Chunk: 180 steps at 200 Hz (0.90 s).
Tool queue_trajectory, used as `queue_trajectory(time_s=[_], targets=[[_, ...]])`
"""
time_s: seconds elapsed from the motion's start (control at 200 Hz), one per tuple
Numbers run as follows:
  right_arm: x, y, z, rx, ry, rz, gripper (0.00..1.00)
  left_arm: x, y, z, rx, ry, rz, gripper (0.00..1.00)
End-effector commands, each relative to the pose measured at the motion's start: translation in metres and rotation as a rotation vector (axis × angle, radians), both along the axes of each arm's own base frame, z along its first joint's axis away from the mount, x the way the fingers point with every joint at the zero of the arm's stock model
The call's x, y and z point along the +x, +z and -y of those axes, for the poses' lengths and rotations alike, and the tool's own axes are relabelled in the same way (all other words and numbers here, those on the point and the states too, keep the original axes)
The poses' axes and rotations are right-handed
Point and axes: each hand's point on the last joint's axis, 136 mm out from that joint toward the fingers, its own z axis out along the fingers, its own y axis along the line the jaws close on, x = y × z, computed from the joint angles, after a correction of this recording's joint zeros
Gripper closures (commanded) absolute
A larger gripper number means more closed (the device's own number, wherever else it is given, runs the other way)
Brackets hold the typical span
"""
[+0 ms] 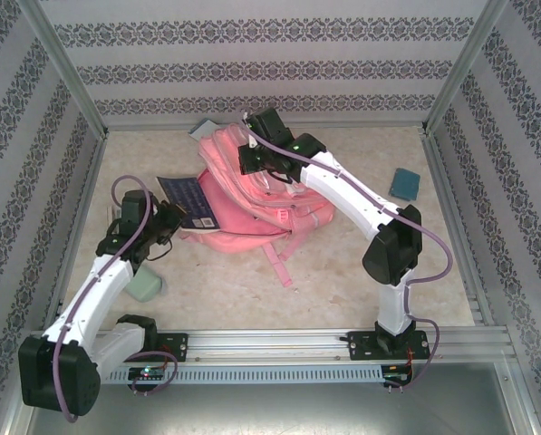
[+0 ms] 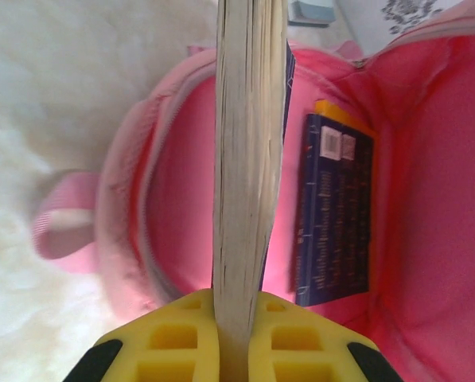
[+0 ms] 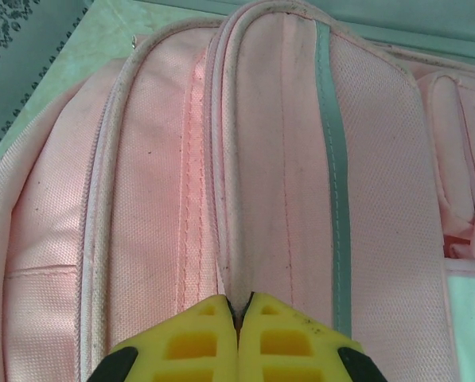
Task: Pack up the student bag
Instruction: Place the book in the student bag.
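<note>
The pink student bag point(image 1: 252, 195) lies in the middle of the table, its main compartment point(image 2: 181, 199) gaping toward the left arm. My left gripper point(image 1: 169, 220) is shut on a dark blue book point(image 1: 187, 199), held edge-on at the bag's mouth so that its pale page block point(image 2: 245, 159) faces the wrist camera. Another dark blue book point(image 2: 336, 215) stands inside the bag against the pink lining, with an orange edge point(image 2: 340, 111) behind it. My right gripper point(image 1: 250, 163) is shut on a raised seam of the bag's top fabric point(image 3: 237, 199), beside the pale stripe point(image 3: 332, 159).
A teal object point(image 1: 402, 183) lies at the right by the wall. A pale green item point(image 1: 146, 287) sits under the left arm. A pink strap point(image 1: 277, 258) trails toward the front. Patterned walls close in the table on three sides.
</note>
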Motion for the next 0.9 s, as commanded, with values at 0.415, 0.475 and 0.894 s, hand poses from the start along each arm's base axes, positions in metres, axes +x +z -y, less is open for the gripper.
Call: queue_trajectory(time_s=[0.415, 0.475, 0.894], targets=[[-0.006, 0.070, -0.019, 0.255, 0.019, 0.028, 1.00, 0.095, 0.041, 0.102, -0.261, -0.036, 0.274, 1.00], [-0.007, 0.078, -0.022, 0.291, 0.032, 0.027, 1.00, 0.105, 0.040, 0.112, -0.271, -0.040, 0.277, 1.00], [-0.009, 0.103, -0.024, 0.402, 0.054, 0.002, 1.00, 0.146, -0.028, 0.169, -0.237, -0.046, 0.155, 1.00]])
